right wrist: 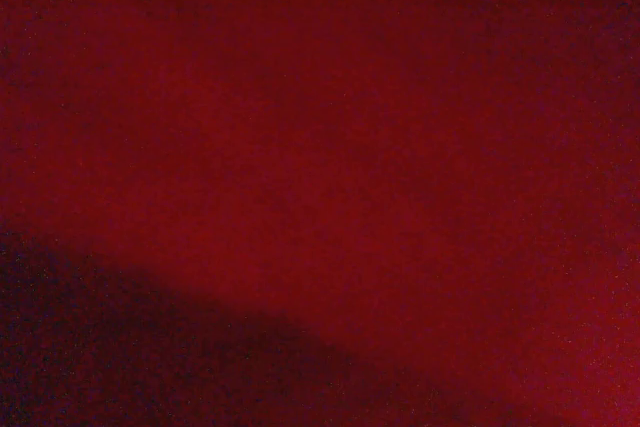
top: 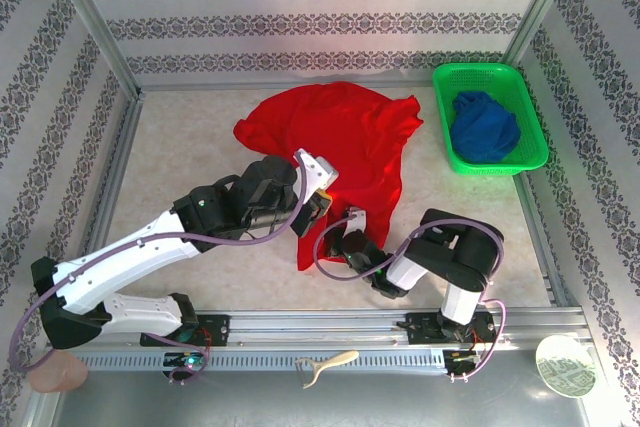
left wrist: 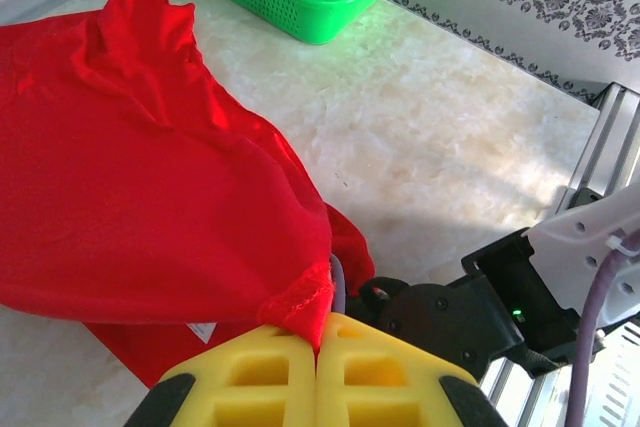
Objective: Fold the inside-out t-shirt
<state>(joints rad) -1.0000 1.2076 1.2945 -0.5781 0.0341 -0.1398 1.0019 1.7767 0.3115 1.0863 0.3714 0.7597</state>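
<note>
The inside-out t-shirt (top: 340,137) is a bright red cloth lying rumpled in the middle of the table, plain red side showing. My left gripper (top: 318,189) is over its near edge. In the left wrist view the yellow jaws (left wrist: 320,335) are pressed together, pinching a frayed hem corner of the t-shirt (left wrist: 130,177), which hangs lifted from them; a small white tag (left wrist: 203,330) shows underneath. My right gripper (top: 347,230) sits at the shirt's lower edge, its tips tucked under the cloth. Red cloth (right wrist: 320,147) covers the right wrist camera and hides the fingers.
A green basket (top: 441,117) at the back right holds a dark blue garment (top: 485,127); it also appears in the left wrist view as basket (left wrist: 300,7). The right arm's black wrist (left wrist: 470,317) is close beside my left gripper. Patterned walls enclose the table.
</note>
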